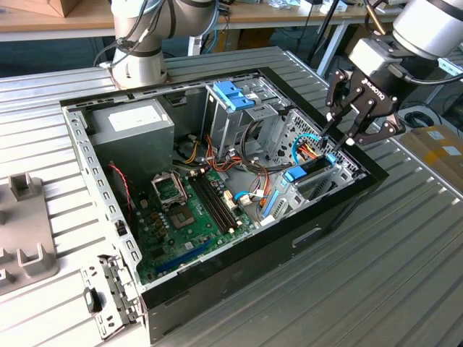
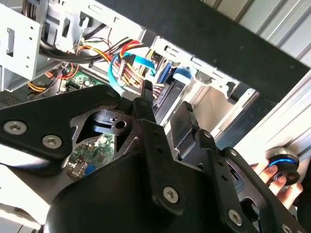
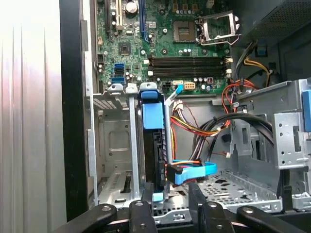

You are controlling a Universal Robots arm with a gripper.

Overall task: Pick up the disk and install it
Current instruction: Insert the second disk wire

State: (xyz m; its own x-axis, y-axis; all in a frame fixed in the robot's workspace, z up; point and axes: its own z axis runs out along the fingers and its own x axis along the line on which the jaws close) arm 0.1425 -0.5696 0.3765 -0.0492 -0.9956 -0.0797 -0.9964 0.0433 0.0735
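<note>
The disk [image 1: 311, 170] stands on edge in a metal bay at the corner of the open computer case [image 1: 217, 285], on the exterior view's right. Its dark body and light-blue frame [image 3: 152, 115] show in the first wrist view, with a blue cable plug [image 3: 193, 172] beside it. My black gripper [image 1: 338, 142] hangs just above the disk's upper edge, fingers spread apart and holding nothing. In the first wrist view the gripper [image 3: 167, 199] has one finger on each side of the disk's edge. In the second wrist view the gripper [image 2: 163, 99] points into the bay.
In the case lie a green motherboard [image 1: 188, 210], a grey power supply [image 1: 134, 123], a metal cage with a blue latch [image 1: 235, 94] and loose cables [image 1: 239, 155]. A second arm's base [image 1: 141, 61] stands behind. Grey fixtures [image 1: 25, 246] sit at the left. A hand [image 2: 269, 172] rests beside the case.
</note>
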